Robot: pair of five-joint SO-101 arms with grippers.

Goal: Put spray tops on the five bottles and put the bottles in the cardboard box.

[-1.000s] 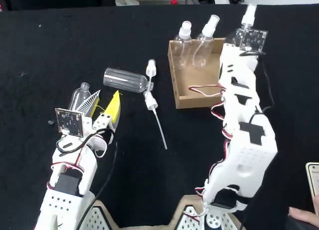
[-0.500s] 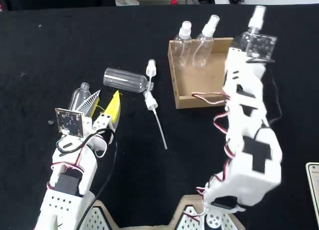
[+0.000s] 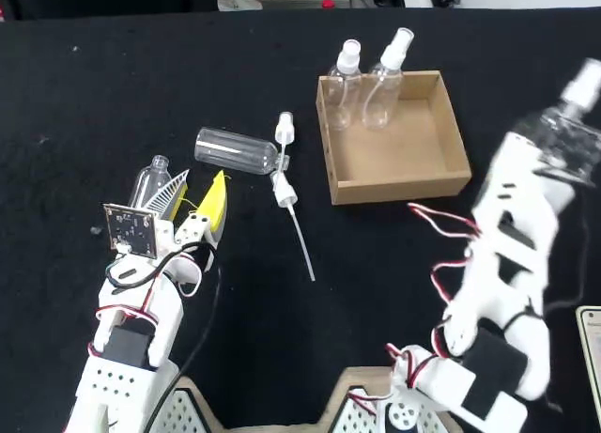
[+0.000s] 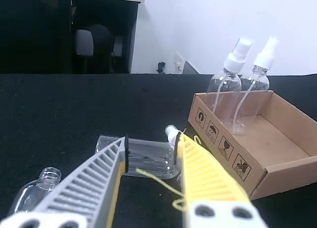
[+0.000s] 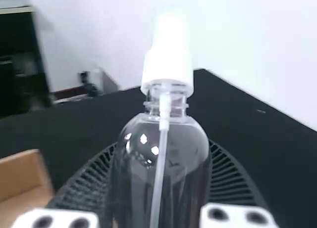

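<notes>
My right gripper point(image 5: 163, 161) is shut on a clear bottle point(image 5: 161, 149) with a white spray top point(image 5: 167, 55), held in the air right of the cardboard box point(image 3: 399, 184). Two capped bottles point(image 3: 343, 90) point(image 3: 385, 84) stand in the box's far left corner. My left gripper point(image 3: 195, 191) stands open and holds nothing, with its grey and yellow fingers just short of a capless bottle point(image 3: 235, 151) lying on its side. A second capless bottle point(image 3: 150, 181) lies left of that gripper. Two loose spray tops point(image 3: 284, 128) point(image 3: 285, 191) lie between the lying bottle and the box.
The table is covered in black cloth point(image 3: 113, 67). The nearer spray top's thin dip tube point(image 3: 302, 240) stretches toward the front edge. A flat object point(image 3: 590, 334) lies at the table's right edge. The box floor point(image 3: 404, 151) is bare on its right side.
My right arm has swung to the right with the capped bottle, from over the box's far right corner to beyond its right wall. The left arm has kept still.
</notes>
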